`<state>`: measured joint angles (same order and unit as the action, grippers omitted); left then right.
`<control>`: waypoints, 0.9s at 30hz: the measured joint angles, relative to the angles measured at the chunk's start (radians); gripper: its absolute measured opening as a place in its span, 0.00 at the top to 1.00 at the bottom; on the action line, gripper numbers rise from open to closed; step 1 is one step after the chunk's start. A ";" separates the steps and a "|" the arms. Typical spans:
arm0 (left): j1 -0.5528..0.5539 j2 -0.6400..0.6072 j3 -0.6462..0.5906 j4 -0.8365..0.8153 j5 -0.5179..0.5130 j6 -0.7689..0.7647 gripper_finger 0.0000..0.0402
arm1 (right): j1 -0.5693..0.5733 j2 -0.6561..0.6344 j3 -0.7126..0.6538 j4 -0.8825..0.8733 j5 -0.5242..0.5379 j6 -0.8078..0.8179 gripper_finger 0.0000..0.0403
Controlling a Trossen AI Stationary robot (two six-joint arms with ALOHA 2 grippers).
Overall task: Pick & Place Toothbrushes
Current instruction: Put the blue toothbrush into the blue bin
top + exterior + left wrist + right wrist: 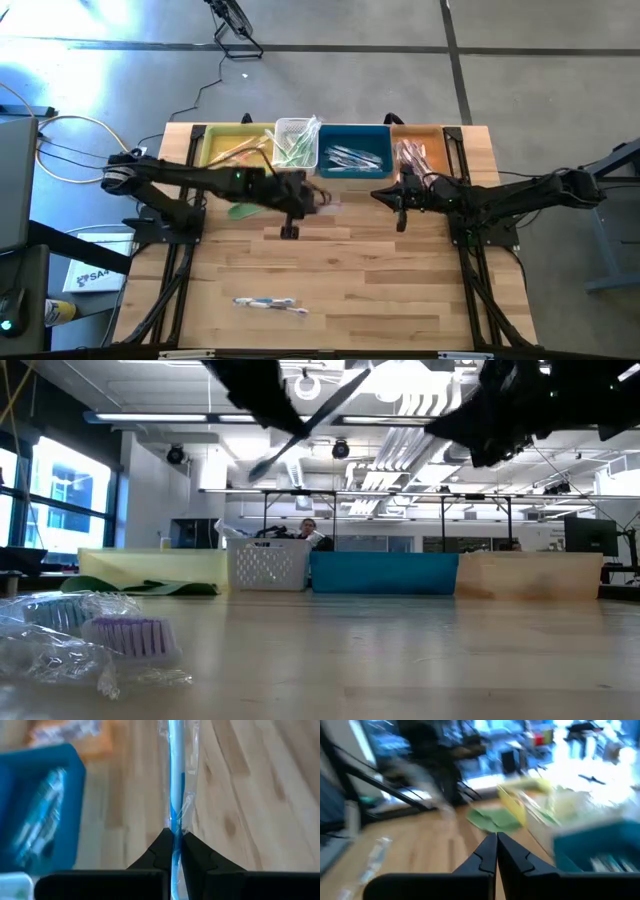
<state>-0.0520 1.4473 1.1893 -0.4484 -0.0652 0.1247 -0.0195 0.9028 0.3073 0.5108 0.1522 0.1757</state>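
My left gripper point(325, 198) hangs above the table in front of the blue bin point(355, 152), shut on a blue-white toothbrush point(175, 790) in a clear wrapper. In the low view this toothbrush point(272, 455) slants high in the air. My right gripper point(496, 842) is shut with nothing between its fingers and is moving in front of the blue bin's right end. Two more wrapped toothbrushes lie side by side on the table near its front edge. The yellow bin point(225, 145), the white basket point(297, 140) and the other two bins hold more toothbrushes. My left gripper pinches the wrapped toothbrush's handle point(174, 836) between its two fingertips. The toothbrush lies across the fingers and sticks out forward past them. It is lifted clear of the table and slants, with its free end lower.
The four bins stand in a row along the far edge. A folded green cloth point(245, 210) lies on the table in front of the yellow bin, beside my left arm. Bare wood stretches between the arms and the front edge.
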 joint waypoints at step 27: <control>0.130 -0.007 0.000 0.319 0.111 0.077 0.96 | 0.014 0.203 0.073 0.385 -0.129 -0.107 0.57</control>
<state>0.0784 1.4406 1.1896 -0.1292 0.0453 0.2016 -0.0055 1.1057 0.3806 0.8955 0.0232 0.0686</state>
